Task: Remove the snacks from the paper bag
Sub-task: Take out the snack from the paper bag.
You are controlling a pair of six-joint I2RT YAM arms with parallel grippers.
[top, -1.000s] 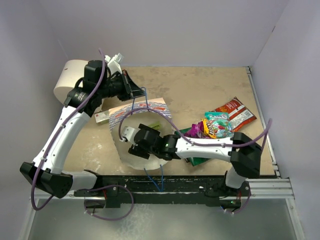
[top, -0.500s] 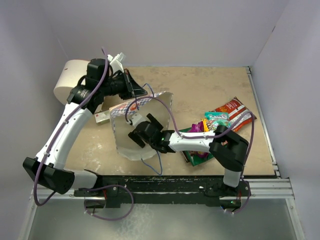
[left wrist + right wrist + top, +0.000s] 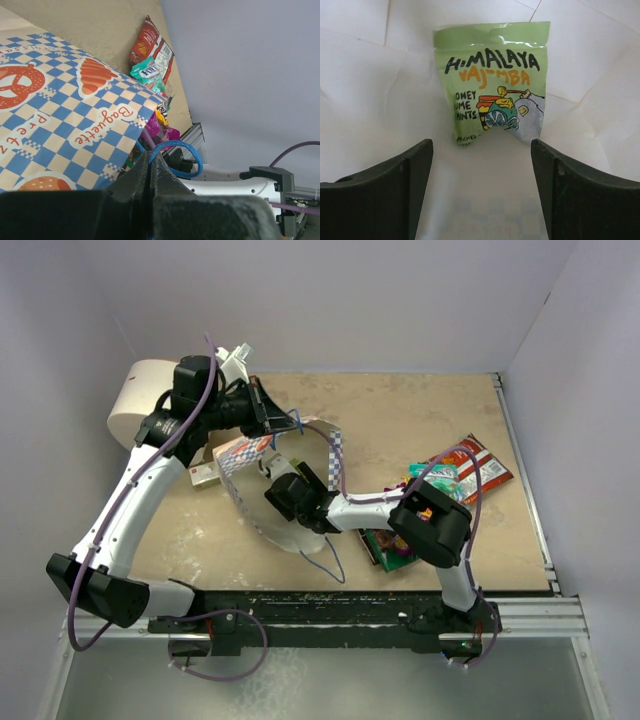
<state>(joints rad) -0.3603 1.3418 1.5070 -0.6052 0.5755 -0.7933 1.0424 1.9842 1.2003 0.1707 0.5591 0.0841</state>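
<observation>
- The paper bag (image 3: 240,453) lies on its side on the tabletop (image 3: 400,410). Its open mouth is turned toward the right gripper (image 3: 283,488), which reaches inside it. Its blue-checked outer face, printed with orange pretzels and a baguette, sits directly below the left gripper (image 3: 150,172).
- A big white cylinder (image 3: 135,405) stands behind the left gripper, at the tabletop's far left.
- A pile of snacks lies outside the bag, well apart from the right gripper and back beside that arm's elbow. It includes a red-orange packet (image 3: 472,464), a light teal packet (image 3: 436,478) and a magenta-purple packet (image 3: 161,131).
- A green packet (image 3: 492,95) lies flat on the bag's plain white inside, just ahead of the right gripper and centred between its fingers (image 3: 395,185), touching neither.
- The right gripper is spread wide and grips nothing.
- The left gripper is pressed together, pinching the blue cord handle (image 3: 176,148). The cord loops out from between its fingers, at the bag's raised rim.
- A small flat whitish box (image 3: 205,475) lies below the left gripper, just beside the bag.
</observation>
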